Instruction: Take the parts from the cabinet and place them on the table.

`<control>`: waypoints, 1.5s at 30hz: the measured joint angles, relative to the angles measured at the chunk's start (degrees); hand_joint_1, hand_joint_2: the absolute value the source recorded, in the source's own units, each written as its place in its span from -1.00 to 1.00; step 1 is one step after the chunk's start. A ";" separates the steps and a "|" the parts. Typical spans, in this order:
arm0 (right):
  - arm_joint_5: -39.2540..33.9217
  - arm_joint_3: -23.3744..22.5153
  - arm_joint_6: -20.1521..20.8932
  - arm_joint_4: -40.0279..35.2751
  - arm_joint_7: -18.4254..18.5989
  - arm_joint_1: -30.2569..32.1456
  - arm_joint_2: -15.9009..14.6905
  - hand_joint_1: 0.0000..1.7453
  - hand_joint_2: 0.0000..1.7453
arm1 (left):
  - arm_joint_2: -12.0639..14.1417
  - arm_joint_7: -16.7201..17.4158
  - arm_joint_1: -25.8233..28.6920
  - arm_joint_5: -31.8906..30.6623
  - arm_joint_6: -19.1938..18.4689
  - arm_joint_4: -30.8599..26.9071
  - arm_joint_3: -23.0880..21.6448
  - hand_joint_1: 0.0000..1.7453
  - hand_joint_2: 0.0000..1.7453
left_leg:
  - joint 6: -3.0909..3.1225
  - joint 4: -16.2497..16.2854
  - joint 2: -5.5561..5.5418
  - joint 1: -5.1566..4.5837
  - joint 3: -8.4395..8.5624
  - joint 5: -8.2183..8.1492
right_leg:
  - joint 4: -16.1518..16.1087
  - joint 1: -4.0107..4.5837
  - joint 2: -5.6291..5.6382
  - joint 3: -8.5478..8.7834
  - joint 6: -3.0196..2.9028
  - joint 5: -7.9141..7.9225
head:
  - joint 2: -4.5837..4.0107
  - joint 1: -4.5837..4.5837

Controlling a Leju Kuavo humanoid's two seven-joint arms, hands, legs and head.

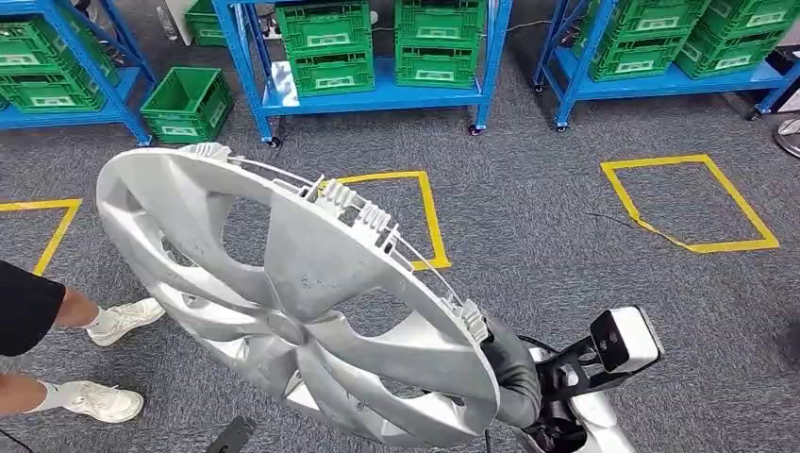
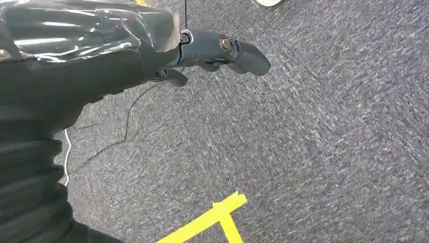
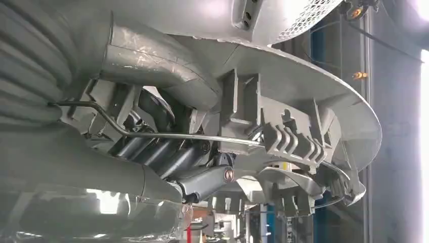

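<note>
A large silver wheel cover point(image 1: 283, 293) hangs tilted in the air over the grey carpet, its back side with clips and a wire ring facing away from me. My right hand point(image 1: 514, 373) grips its rim at the lower right edge. In the right wrist view the dark fingers point(image 3: 167, 152) wrap around the rim behind the wire ring point(image 3: 202, 136) of the wheel cover point(image 3: 303, 96). My left hand point(image 2: 212, 53) hangs over the carpet with nothing in it, its fingers loosely apart.
Blue shelves point(image 1: 377, 94) with green crates point(image 1: 325, 42) line the far side, and one green crate point(image 1: 187, 102) stands on the floor. Yellow tape squares point(image 1: 693, 203) mark the carpet. A person's legs in white shoes point(image 1: 123, 321) stand at the left.
</note>
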 joint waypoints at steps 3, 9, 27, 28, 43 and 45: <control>0.04 -0.02 0.02 -0.11 -0.09 0.22 -0.17 1.00 1.00 | -0.02 0.17 -0.16 -0.44 0.00 0.00 0.24 -1.00 1.00 | -1.18 2.25 -0.11 -0.28 -1.79 -0.46 | -4.12 0.27 0.48 2.05 -1.53 0.56 | 0.00 -0.05; 0.11 -0.02 0.02 -0.11 -0.13 0.36 -0.13 1.00 1.00 | -0.02 0.35 -0.13 -0.85 -0.17 0.07 0.33 -1.00 1.00 | -3.08 10.37 -0.33 0.47 -5.25 -5.87 | -4.12 0.05 0.49 1.29 -3.54 1.67 | 0.00 -0.11; 5.14 -0.61 1.16 -0.59 -3.98 0.51 -0.11 1.00 1.00 | -0.48 0.46 0.45 -2.01 -0.85 0.11 1.88 -1.00 1.00 | 0.65 0.58 -2.10 -0.38 -0.11 -0.57 | 13.76 0.89 -0.04 -8.13 -2.94 -5.10 | 0.00 -0.02; 5.14 -0.63 1.16 -0.59 -3.98 0.52 -0.20 1.00 1.00 | -0.55 0.46 0.57 -2.03 -0.85 0.11 1.95 -1.00 1.00 | 0.61 0.66 -2.50 -0.38 -0.24 -0.48 | 13.40 0.86 -0.04 -7.78 -2.52 -4.69 | 0.00 -0.02; 5.75 -0.72 0.63 -1.09 -4.11 0.40 0.33 1.00 1.00 | -0.94 0.46 1.22 -2.56 -0.15 0.11 2.82 -1.00 1.00 | -3.22 20.78 -0.62 0.49 -10.16 -8.75 | -4.19 0.53 -1.24 1.13 -4.00 1.84 | 0.00 -0.48; 5.77 -0.72 0.59 -1.09 -4.11 0.38 0.37 1.00 1.00 | -0.88 0.46 1.22 -2.56 -0.15 0.11 2.82 -1.00 1.00 | -3.07 13.74 -0.43 0.62 -6.45 -4.79 | -4.20 0.53 -1.95 1.20 -3.98 1.83 | 0.00 -0.48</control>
